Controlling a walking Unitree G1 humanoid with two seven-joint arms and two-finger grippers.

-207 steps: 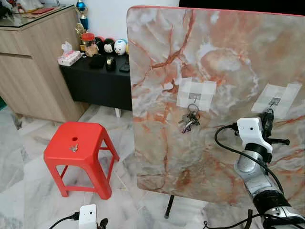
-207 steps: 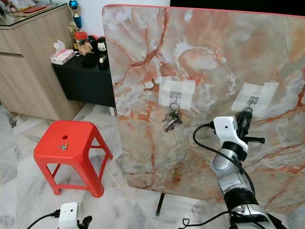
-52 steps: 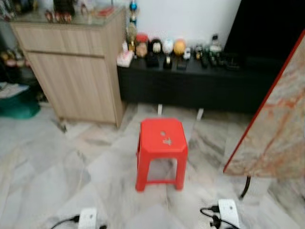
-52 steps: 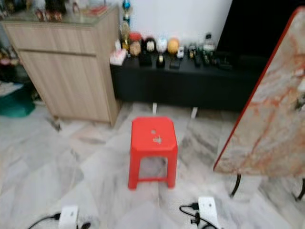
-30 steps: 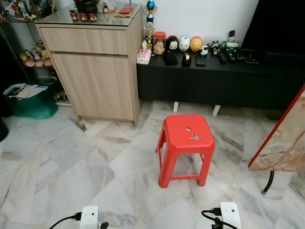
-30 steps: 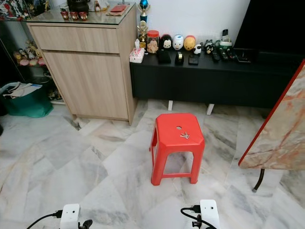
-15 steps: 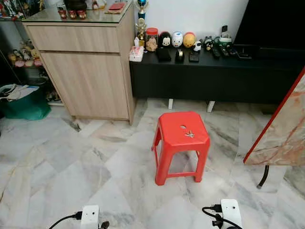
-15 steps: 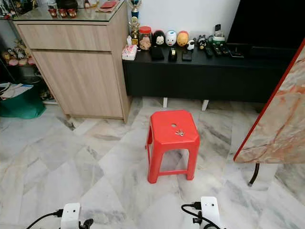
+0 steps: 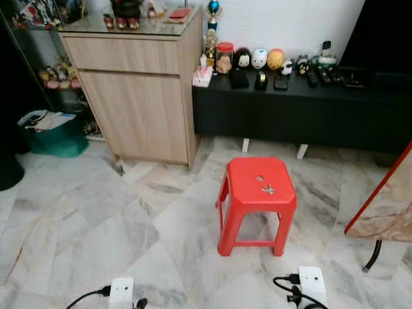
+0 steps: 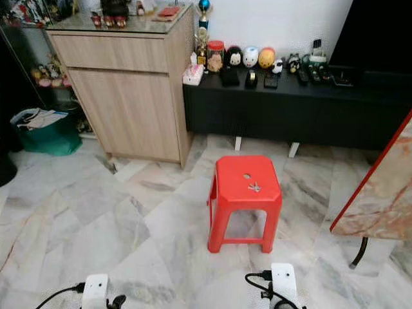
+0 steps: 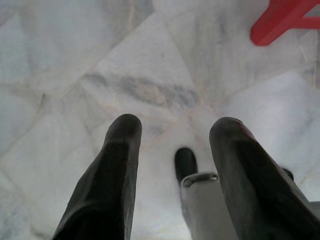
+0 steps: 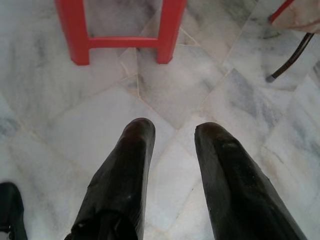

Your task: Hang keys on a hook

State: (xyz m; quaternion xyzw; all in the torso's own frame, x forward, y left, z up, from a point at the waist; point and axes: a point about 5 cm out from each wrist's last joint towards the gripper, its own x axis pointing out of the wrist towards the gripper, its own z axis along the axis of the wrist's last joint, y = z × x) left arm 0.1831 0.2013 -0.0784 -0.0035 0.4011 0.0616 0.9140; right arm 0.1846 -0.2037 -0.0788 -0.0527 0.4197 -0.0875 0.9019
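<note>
A red plastic stool is standing on the marble floor near the middle of the head views, and a small bunch of keys is lying on its seat, just beside the round hole in the top and toward the robot's right of it. The bunch is too small to show which way it is pointing; its long axis appears to be running roughly across the seat, slightly slanted. Both arms are hanging low, with their white wrist housings showing at the bottom edge of the head views, well apart from the keys, which are lying ahead of and above them. The left gripper is pointing down at bare floor with its two black fingers spread wide and nothing between them; a red leg of the stool is sitting at the edge of that wrist view. The right gripper is likewise hanging over the floor, fingers parted and holding nothing, with the stool's legs and crossbar beyond its tips. At the robot's right, the edge of a tilted marble-patterned board on a dark stand is showing. Behind the stool, a wooden cabinet is standing beside a low black console carrying small figurines.
</note>
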